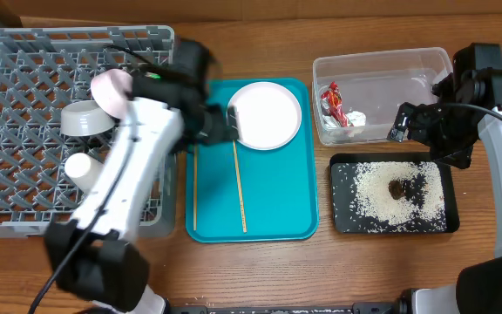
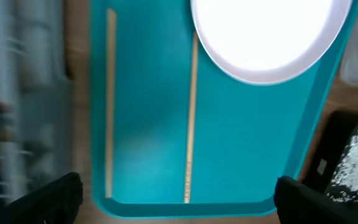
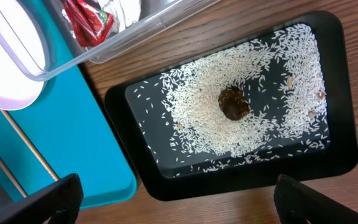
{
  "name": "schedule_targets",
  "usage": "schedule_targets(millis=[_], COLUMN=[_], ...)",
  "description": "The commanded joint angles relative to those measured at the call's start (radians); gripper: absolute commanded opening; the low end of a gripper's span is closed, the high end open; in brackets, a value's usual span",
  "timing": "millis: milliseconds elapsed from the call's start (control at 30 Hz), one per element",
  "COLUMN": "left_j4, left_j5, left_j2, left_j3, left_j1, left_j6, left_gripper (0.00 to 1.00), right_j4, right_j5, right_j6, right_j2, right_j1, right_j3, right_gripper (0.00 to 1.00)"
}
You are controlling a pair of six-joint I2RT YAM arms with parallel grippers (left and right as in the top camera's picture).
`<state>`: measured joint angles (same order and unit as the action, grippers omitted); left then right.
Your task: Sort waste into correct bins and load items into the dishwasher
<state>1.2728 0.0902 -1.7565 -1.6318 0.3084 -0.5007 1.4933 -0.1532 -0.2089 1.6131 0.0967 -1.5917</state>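
From above, the rack [image 1: 16, 105] is seen at 9 o'clock on the desk [image 1: 321, 262], with a pink dish [image 1: 111, 87], bowl [image 1: 84, 119] and cup [image 1: 80, 167] in it. The plate [image 1: 266, 113] and two chopsticks [image 1: 240, 187] are laid on the teal tray [image 1: 277, 192]. The left gripper [image 1: 225, 122] is seen beside the plate's 9 o'clock edge. At 2 o'clock the wrapper [image 1: 331, 103] and tissue [image 1: 356, 118] are kept in the tub [image 1: 408, 78], with the right gripper [image 1: 403, 122] at its 4 o'clock corner. At 4 o'clock rice [image 1: 369, 196] and a lump [image 1: 398, 188] are spread on the black tray [image 1: 342, 209].

From the left wrist, the left gripper is seen opened wide, nothing held.

From the right wrist, the right gripper is opened wide too, above the rice.
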Motion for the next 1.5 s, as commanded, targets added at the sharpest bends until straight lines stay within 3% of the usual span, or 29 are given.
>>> schedule_targets(millis=[0, 100, 433, 533, 700, 967, 1167, 1300, 1467], left_j4=[-0.043, -0.119, -0.175, -0.175, -0.19, -0.185, -0.171, -0.165, -0.164], left_j5=[-0.034, -0.014, -0.071, -0.063, -0.065, -0.064, -0.065, -0.12, -0.131], left_j2=[-0.06, -0.117, -0.297, -0.346, -0.36, -0.36, -0.346, -0.235, -0.05], left_j3=[0.096, 0.163, 0.223, 0.223, 0.224, 0.224, 0.222, 0.221, 0.212], left_j1=[0.081, 0.138, 0.196, 0.196, 0.196, 0.196, 0.182, 0.14, 0.056], left_j6=[-0.2, -0.237, -0.238, -0.225, -0.17, -0.157, -0.161, -0.156, -0.003], left_gripper=[1.0, 0.99, 0.81, 0.68, 0.36, 0.04, 0.04, 0.04, 0.04], right_j4=[-0.002, -0.004, -0.005, -0.005, -0.006, -0.005, -0.002, -0.002, -0.003], right_j5=[0.003, 0.003, 0.003, 0.003, 0.003, 0.003, 0.003, 0.003, 0.003], right_j6=[0.0, 0.0, 0.0, 0.0, 0.0, 0.0, 0.0, 0.0, 0.0], right_j2=[-0.019, -0.019, -0.019, -0.019, -0.019, -0.019, -0.019, -0.019, -0.019], right_j1=[-0.002, -0.002, -0.002, -0.002, -0.002, -0.002, -0.002, -0.002, -0.002], right_j3=[-0.026, -0.026, -0.026, -0.026, -0.026, -0.026, -0.026, -0.026, -0.026], right_gripper=[1.0, 1.0, 1.0, 1.0, 1.0, 1.0, 1.0, 1.0, 1.0])
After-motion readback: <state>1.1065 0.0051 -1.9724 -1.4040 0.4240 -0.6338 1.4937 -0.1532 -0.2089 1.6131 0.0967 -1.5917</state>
